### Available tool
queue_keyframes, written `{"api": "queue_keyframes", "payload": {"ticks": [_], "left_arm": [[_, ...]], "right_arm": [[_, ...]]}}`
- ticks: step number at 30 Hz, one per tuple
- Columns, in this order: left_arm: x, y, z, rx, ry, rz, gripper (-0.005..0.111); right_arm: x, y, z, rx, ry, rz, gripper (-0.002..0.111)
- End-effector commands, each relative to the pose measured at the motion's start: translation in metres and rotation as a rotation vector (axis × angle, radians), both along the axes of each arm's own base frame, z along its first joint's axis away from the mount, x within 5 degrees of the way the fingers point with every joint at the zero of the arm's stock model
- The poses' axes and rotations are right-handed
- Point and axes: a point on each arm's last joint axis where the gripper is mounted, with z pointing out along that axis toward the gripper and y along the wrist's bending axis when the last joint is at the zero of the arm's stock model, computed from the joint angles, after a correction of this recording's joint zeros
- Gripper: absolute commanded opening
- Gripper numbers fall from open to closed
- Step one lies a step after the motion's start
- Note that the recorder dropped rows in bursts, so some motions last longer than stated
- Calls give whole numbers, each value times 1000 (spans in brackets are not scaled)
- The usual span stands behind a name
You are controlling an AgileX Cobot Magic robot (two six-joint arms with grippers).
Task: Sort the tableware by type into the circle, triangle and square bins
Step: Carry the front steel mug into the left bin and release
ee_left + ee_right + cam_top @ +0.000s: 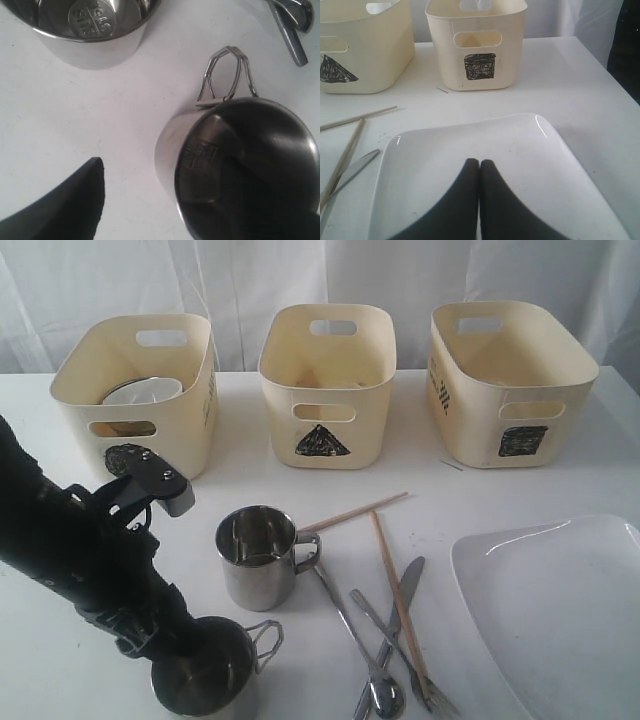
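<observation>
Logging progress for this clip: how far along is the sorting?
Early. Done: a white bowl lies in the circle bin. In hand: the left gripper stands open at the near mug, not gripping yet. Left: the other mug, chopsticks, spoon, fork, knife and plate are on the table; the right gripper is shut above the plate.

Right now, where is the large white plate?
The large white plate sits at the lower right of the exterior view, just right of the knife and nearer the camera than the square bin.
</observation>
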Motion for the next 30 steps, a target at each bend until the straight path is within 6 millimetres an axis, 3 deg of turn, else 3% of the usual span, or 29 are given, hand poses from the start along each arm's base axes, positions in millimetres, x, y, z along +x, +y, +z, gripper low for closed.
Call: {"api": "queue_keyframes", "payload": {"ticks": [1,7,10,14,17,18,21,23,26,30], "left_arm": [[0,-2,-6,8,33,-10,68],[2,-5,-17,15,86,-1,68],[2,-5,-20,15,104,1,62],[2,-5,-20,17,100,-9,41],[2,-5,-20,23,86,-30,14],[2,-4,-20,32,73,-51,0],[-2,-3,-12,18,73,-59,0],[-9,-1,3,-5,47,-73,0],[-16,9,47,2,-84,-60,0],[18,40,130,181,-435,215,0]], "right_arm": [[0,0,-1,-3,-12,3,0],[0,0,-1,-3,-12,3,0],[0,0,-1,-3,-12,3,0],[0,0,-1,-3,-12,3,0],[0,0,-1,-3,-12,3,0],[0,0,-1,-3,-12,3,0],[0,0,-1,-3,-12,3,0],[0,0,-1,-3,-12,3,0],[0,0,-1,-3,-12,3,0],[0,0,-1,-3,-12,3,0]]}}
